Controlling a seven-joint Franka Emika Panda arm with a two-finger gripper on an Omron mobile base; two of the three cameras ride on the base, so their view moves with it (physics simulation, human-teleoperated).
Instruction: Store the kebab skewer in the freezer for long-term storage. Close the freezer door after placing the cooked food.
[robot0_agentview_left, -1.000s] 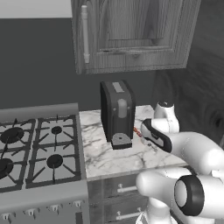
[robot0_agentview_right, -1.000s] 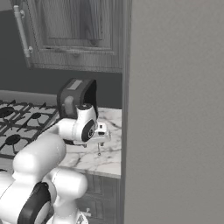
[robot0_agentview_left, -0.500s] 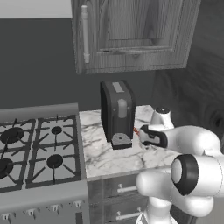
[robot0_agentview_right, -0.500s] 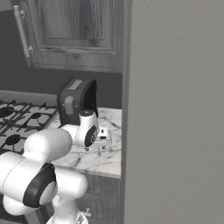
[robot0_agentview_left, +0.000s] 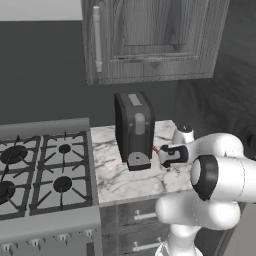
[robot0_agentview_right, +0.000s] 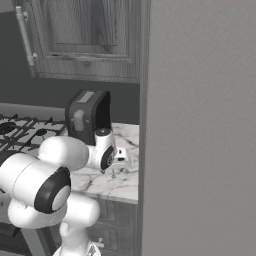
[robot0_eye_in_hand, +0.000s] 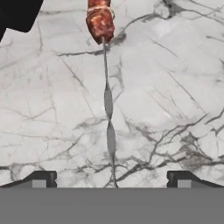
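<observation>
Hand view: skewer (robot0_eye_in_hand: 108, 118) lies flat on the marble bench (robot0_eye_in_hand: 175, 87), its thin silvery shaft running between the two tips of the tool (robot0_eye_in_hand: 112, 179), red-orange chunks at the far end near a dark object at the upper left. Tool fingers (robot0_eye_in_hand: 41, 178) stand wide apart, one on each side of the shaft, not touching it. Left base view: tool (robot0_agentview_left: 165, 156) sits low over the bench (robot0_agentview_left: 115, 175), just beside the black coffee machine; stove (robot0_agentview_left: 40, 170) to the left. Right base view: grey fridge (robot0_agentview_right: 200, 125) at right.
</observation>
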